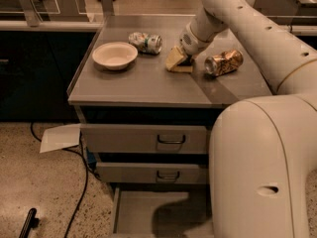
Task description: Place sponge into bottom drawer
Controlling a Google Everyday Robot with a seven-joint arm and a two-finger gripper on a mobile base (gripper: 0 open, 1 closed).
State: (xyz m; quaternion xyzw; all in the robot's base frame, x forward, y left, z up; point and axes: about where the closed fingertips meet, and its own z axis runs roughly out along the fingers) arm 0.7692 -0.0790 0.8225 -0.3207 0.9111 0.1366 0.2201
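The sponge [174, 60], green between my gripper's pale yellow fingers, sits on the grey countertop [148, 86] right of centre. My gripper [184, 58] reaches down from the white arm and closes its fingers around the sponge, hiding part of it. The bottom drawer [138, 207] is pulled open under the two upper drawers, its flat grey floor showing, with the robot's shadow and body covering its right part.
A white bowl [115, 55] and a crushed green can [145, 42] lie left of the sponge, and a crushed gold can [224, 62] lies right of it. Two closed drawers [148, 139] have dark handles. A paper sheet [59, 137] and a black cable [81, 187] lie on the floor. My white base [262, 172] fills the right.
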